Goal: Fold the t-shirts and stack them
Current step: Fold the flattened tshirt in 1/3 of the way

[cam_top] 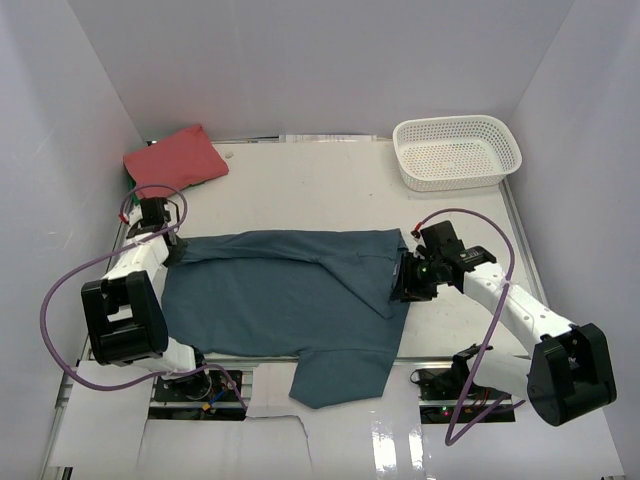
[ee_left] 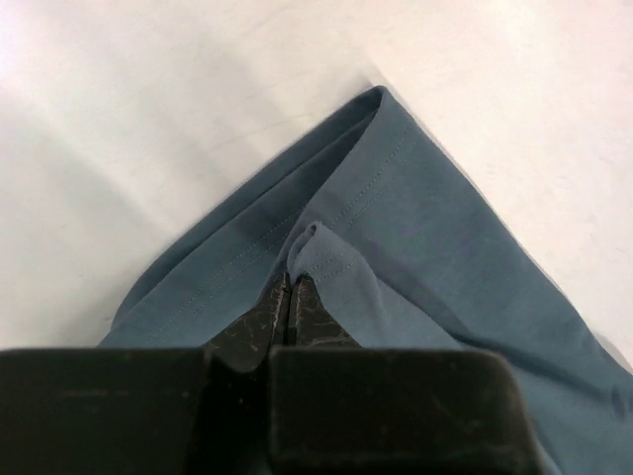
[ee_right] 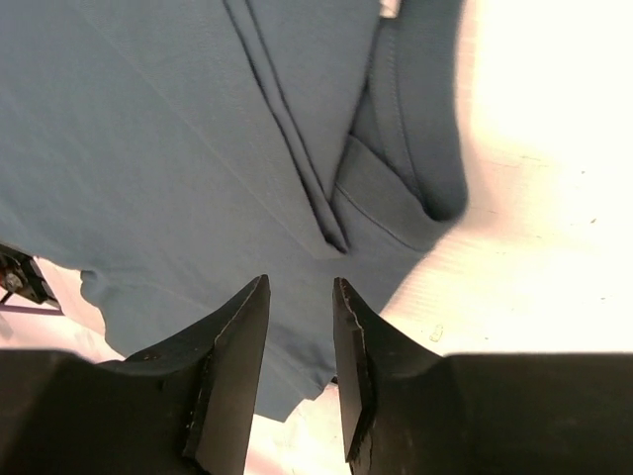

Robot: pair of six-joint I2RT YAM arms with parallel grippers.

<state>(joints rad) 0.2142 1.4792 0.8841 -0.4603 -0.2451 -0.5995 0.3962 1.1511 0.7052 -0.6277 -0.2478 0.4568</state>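
The dark teal-blue t-shirt (cam_top: 285, 295) lies spread across the table's middle, its far edge folded over and one sleeve hanging past the near edge. My left gripper (cam_top: 172, 252) is shut on a pinch of the shirt's left corner (ee_left: 309, 242). My right gripper (cam_top: 408, 280) is open just above the shirt's right edge near the collar (ee_right: 396, 198), with nothing between the fingers (ee_right: 242, 336). The coral-red t-shirt (cam_top: 175, 160) lies folded at the far left corner.
A white lattice basket (cam_top: 458, 150) stands at the far right. White walls close in the table on three sides. Purple cables loop off both arms. The table's near edge (cam_top: 440, 360) runs just ahead of the arm bases.
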